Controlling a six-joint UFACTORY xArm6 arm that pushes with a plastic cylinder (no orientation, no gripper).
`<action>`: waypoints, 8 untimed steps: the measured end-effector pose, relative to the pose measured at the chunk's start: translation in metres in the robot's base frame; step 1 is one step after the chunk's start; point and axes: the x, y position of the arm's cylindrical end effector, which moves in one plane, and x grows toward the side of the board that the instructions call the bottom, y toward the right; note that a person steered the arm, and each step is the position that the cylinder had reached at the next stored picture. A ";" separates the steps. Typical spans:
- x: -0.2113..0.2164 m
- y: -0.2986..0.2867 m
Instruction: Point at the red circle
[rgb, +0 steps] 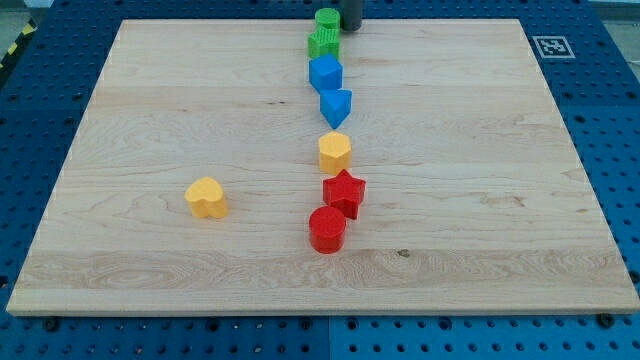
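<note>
The red circle (327, 229) stands on the wooden board (150, 120), below the middle. The red star (344, 192) touches it at its upper right. My tip (351, 27) is at the view's top edge, just right of the green circle (327, 19), far above the red circle. The rod is cut off by the frame's top.
A column of blocks runs down the board's middle: the green circle, a green star (323, 43), a blue cube-like block (326, 73), a blue triangle-like block (336, 105), a yellow hexagon (335, 152). A yellow heart (207, 198) lies at the left.
</note>
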 end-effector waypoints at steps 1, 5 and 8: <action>0.000 -0.005; 0.092 0.023; 0.349 0.026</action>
